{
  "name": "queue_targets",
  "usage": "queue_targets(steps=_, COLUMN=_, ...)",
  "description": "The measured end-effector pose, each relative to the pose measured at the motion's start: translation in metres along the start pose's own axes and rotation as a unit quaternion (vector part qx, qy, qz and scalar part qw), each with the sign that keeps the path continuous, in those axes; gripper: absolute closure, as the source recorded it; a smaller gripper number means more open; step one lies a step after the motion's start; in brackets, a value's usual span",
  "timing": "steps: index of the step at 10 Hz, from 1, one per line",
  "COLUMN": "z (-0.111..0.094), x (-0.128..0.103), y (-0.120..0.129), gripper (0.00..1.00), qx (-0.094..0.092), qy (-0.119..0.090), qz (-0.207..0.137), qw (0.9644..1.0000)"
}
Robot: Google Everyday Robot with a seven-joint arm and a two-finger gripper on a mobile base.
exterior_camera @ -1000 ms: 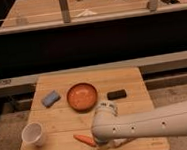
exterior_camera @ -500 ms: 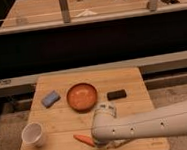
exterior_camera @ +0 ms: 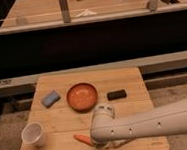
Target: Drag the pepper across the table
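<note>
Table (exterior_camera: pixel 130 79): light planked wood top, seen from above its front edge. My arm (exterior_camera: pixel 157 123) comes in from the right, a white tube crossing low over the front right part of the top, with the wrist joint sitting about mid-width near the front edge.

Gripper (exterior_camera: pixel 101 147) hangs below the wrist, right at the front edge and a little left of centre. It is mostly tucked under the arm, so I can't tell whether it is open, closed or gripping anything.

Pepper (exterior_camera: pixel 82 139): slim, orange and glossy, lying flat on the top near the front edge, left of centre. It is tilted slightly, with the left end pointing towards the left edge. The right end goes under the wrist, so I can't tell whether it touches the gripper.

Other stuff on top:
- Orange bowl (exterior_camera: pixel 82 97), round, around the centre and closer to the far edge. It is upright and well apart from the pepper.
- Blue block (exterior_camera: pixel 50 98), near the far left corner, just left of the bowl and not touching it.
- Black block (exterior_camera: pixel 116 94), small, right of the bowl towards the right edge, apart from it.
- White cup (exterior_camera: pixel 33 134), upright, near the front left corner, left of the pepper with a clear gap between them.

A grey rail (exterior_camera: pixel 166 59) runs beyond the far edge.
</note>
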Motion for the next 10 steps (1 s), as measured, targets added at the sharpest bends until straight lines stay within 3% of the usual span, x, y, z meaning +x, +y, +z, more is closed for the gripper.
queue_targets(steps=10, z=0.015, x=-0.003, y=-0.001, gripper=0.26, qx=-0.006, qy=-0.010, qz=0.023, qw=0.9997)
